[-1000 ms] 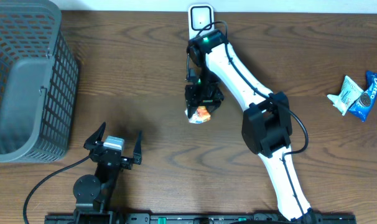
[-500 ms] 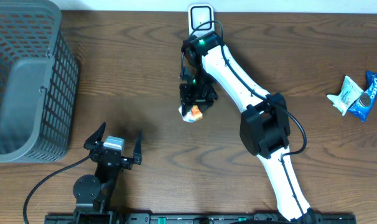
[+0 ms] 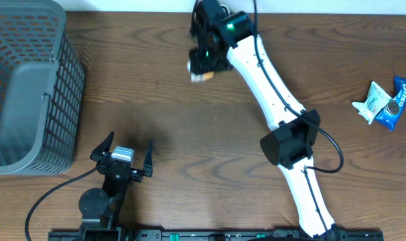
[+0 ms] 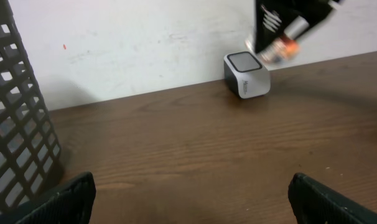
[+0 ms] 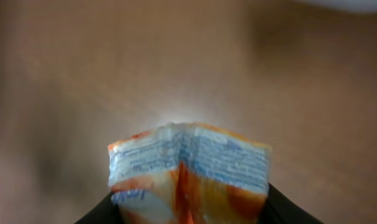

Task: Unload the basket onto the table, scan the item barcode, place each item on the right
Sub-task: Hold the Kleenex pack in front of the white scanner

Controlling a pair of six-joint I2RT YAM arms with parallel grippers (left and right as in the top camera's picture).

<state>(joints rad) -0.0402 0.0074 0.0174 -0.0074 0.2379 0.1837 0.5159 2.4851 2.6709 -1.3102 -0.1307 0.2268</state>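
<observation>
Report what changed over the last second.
The right gripper, keeping hold of the orange snack packet, carried it away from the base toward the far edge, near the scanner. The left gripper, basket and cookie packs stayed put.

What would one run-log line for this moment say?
right hand: holding snack packet in air near scanner | left hand: open, empty

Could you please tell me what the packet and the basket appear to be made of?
The packet looks like thin glossy plastic film, given its crinkles and crimped seam. The basket looks like matte grey moulded plastic, given its uniform lattice walls.
</observation>
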